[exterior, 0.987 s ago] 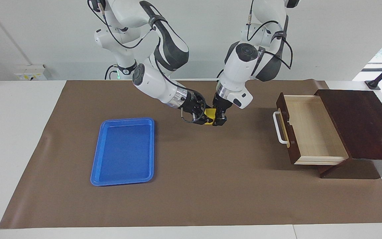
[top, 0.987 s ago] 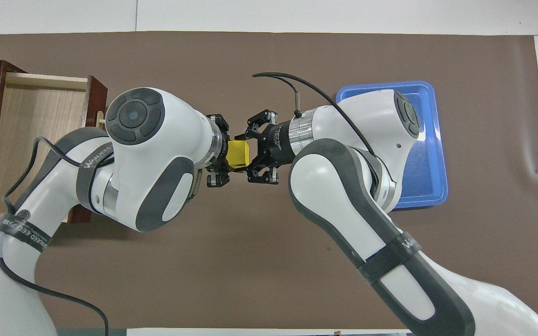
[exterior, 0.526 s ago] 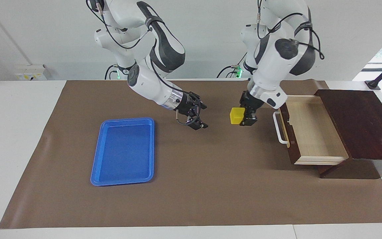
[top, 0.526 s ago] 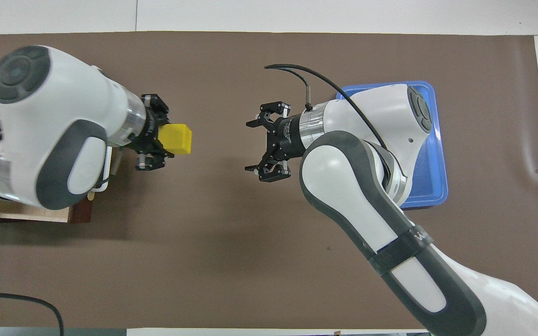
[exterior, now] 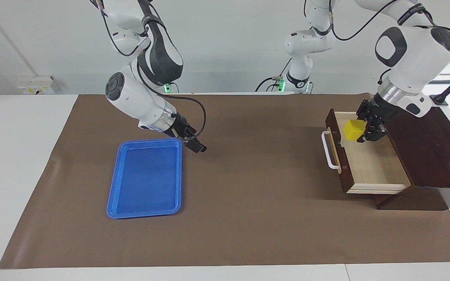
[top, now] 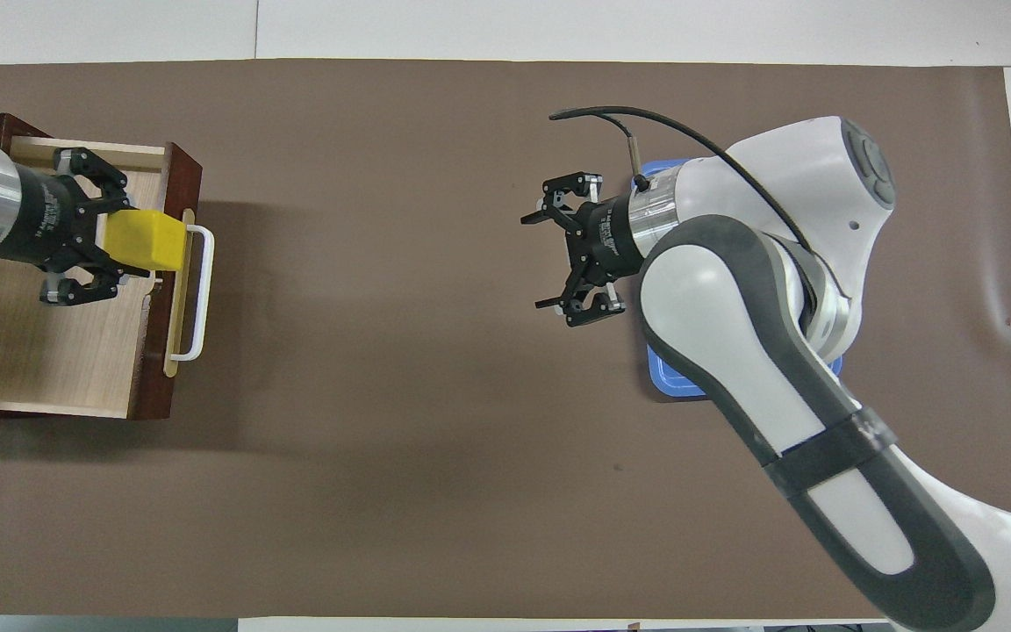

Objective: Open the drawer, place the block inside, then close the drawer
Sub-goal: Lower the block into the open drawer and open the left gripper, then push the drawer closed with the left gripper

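The dark brown drawer (exterior: 369, 168) stands pulled out of its dark wooden box (exterior: 428, 148) at the left arm's end of the table, its pale inside bare and its white handle (exterior: 329, 150) facing the table's middle. It also shows in the overhead view (top: 67, 342). My left gripper (exterior: 362, 128) is shut on the yellow block (exterior: 352, 129) and holds it in the air over the drawer's inside, close to the front panel. The overhead view shows the left gripper (top: 124, 244) and the block (top: 147, 242) too. My right gripper (exterior: 197, 143) is open and empty over the mat beside the blue tray, also in the overhead view (top: 536, 262).
A blue plastic tray (exterior: 147, 177) lies on the brown mat (exterior: 248, 203) toward the right arm's end. In the overhead view the right arm hides most of the tray (top: 670, 383).
My left gripper has carried the block from the table's middle to over the open drawer. My right gripper, open since the handover, has drawn back toward the blue tray.
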Controlling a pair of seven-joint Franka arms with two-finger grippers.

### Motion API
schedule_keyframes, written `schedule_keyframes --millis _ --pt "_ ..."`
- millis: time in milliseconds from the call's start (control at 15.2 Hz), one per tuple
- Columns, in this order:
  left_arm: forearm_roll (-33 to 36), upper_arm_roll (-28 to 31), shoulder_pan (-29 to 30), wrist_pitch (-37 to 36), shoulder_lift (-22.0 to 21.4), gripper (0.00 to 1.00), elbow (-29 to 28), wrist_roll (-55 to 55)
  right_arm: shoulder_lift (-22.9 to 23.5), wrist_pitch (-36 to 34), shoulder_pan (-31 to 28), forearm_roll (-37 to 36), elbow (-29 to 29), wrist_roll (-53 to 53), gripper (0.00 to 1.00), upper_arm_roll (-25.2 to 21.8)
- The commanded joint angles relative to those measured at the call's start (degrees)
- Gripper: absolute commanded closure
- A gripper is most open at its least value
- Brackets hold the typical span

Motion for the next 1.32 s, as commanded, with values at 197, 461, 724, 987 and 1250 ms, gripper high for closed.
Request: schedule_keyframes --millis 197,461,724,987,1250 --pt "5.19 -0.83 1.23 8.09 -1.05 1.00 -9.67 1.09 -4.22 -5.82 -5.06 -19.26 -0.37 -34.14 0.00 0.53" --pt "6.24 -0.83 3.86 14.25 -1.05 0.90 -14.51 2.13 -7.38 -6.08 -10.06 -27.10 -0.11 -54.22 0.00 0.53" --pt "6.51 -0.83 4.31 11.38 0.09 0.00 -10.41 6.71 -10.63 -10.28 -14.20 -27.28 0.77 -59.42 0.00 0.71" --pt "6.86 -1.09 -2.26 -5.31 7.81 0.00 8.91 -2.39 -11.87 -22.41 -14.82 -29.65 6.21 -59.08 0.00 0.62" --pt "11.78 -1.09 -11.41 -3.16 5.38 0.00 2.48 -8.75 -12.48 -23.67 -17.01 -31.67 6.40 -59.52 0.00 1.15"
